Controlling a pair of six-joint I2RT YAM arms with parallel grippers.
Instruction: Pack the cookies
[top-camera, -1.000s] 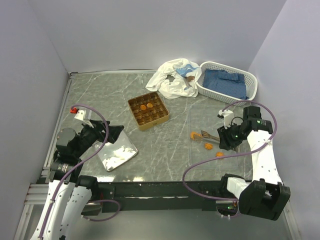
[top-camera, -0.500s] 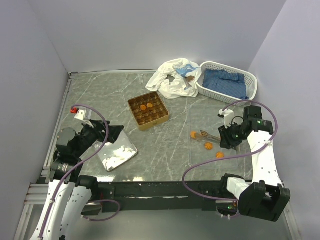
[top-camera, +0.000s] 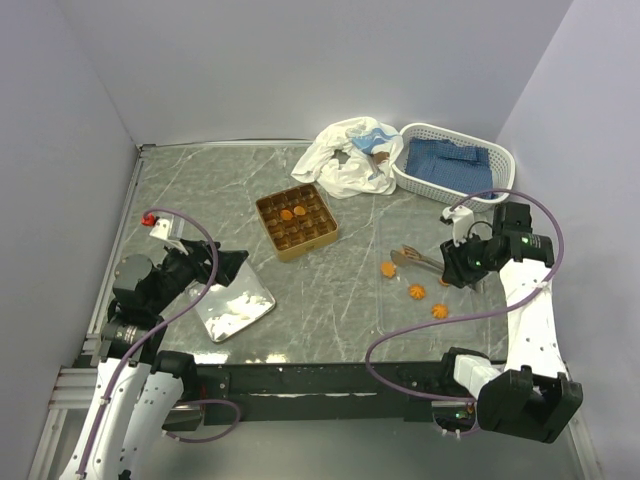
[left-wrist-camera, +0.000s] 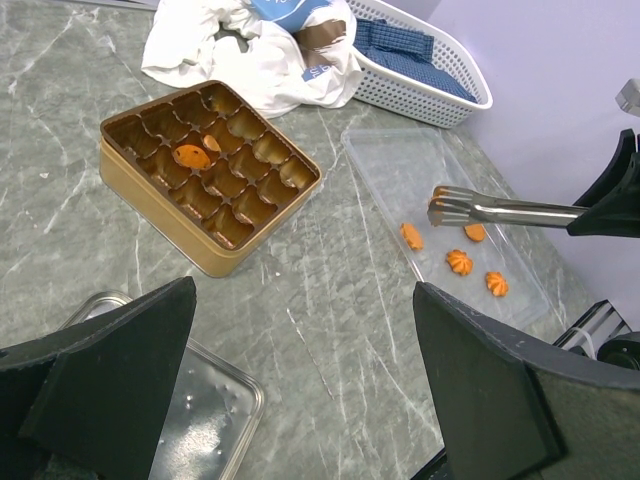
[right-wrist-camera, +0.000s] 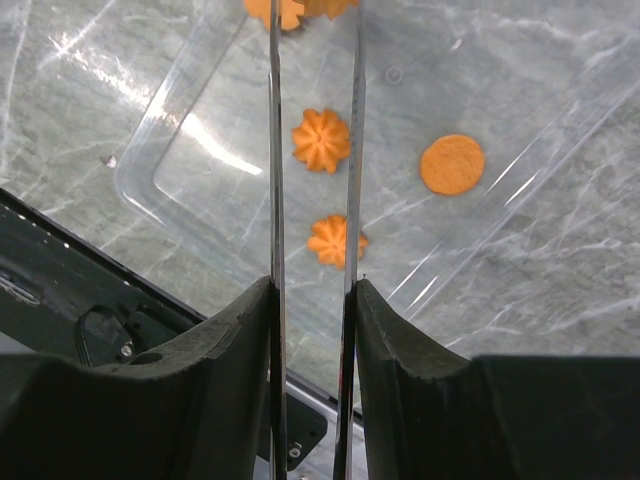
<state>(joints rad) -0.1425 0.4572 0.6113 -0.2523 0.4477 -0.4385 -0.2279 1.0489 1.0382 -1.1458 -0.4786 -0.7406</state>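
Right wrist view: the right gripper (right-wrist-camera: 312, 300) has its jaws clamped on the two handles of metal tongs (left-wrist-camera: 510, 211), whose arms run close together up and out of the top edge. Beneath them the cookies (right-wrist-camera: 321, 140) lie loose in a clear plastic tray (right-wrist-camera: 160, 190) on the marble tabletop (right-wrist-camera: 60, 80) — two flower-shaped, one plain round, one more at the top edge. The tong tips hang above the tray with a cookie held between them. Two more cookies sit in separate cells of the square tin (left-wrist-camera: 160, 215), well apart from the tray. The left gripper (left-wrist-camera: 305, 290) is spread wide — nothing in its jaws — near a metal tray (left-wrist-camera: 215, 420).
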